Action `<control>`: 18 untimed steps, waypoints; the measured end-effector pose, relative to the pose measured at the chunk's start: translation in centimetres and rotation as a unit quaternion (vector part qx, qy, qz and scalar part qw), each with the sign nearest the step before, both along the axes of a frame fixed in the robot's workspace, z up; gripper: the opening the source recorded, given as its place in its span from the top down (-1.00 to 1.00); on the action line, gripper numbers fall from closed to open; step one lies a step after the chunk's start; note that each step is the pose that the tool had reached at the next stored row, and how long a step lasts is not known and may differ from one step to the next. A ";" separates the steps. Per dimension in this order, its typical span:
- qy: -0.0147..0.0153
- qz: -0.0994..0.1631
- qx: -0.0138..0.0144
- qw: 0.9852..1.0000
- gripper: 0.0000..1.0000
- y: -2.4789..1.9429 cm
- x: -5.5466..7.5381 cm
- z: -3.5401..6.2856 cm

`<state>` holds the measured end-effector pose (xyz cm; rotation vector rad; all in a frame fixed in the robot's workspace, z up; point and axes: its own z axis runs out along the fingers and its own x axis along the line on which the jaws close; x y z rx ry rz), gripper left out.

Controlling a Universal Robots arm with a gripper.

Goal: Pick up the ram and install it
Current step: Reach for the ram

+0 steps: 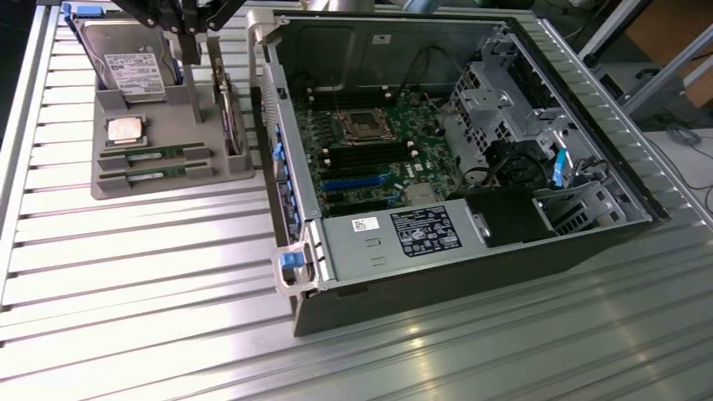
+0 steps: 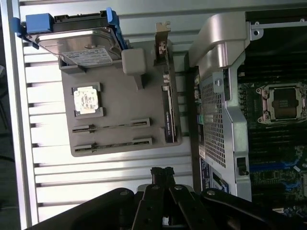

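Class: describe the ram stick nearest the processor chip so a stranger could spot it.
To the exterior view's left of the open computer case sits a grey holder. Past its hard drive and square silver processor chip lie two thin green sticks. The ram stick meant is the one beside the chip; its twin lies by the holder's edge.

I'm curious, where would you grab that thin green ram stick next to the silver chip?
By the middle of its upper long edge, coming straight down from above and pinching its two flat faces. The ram stands on edge in the tray, and slotted holders cover both its ends, so only the middle stretch looks free.
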<state>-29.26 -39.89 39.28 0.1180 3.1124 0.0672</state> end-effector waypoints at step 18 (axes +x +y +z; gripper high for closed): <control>0.000 0.000 0.000 1.000 0.80 0.00 -2.5 0.00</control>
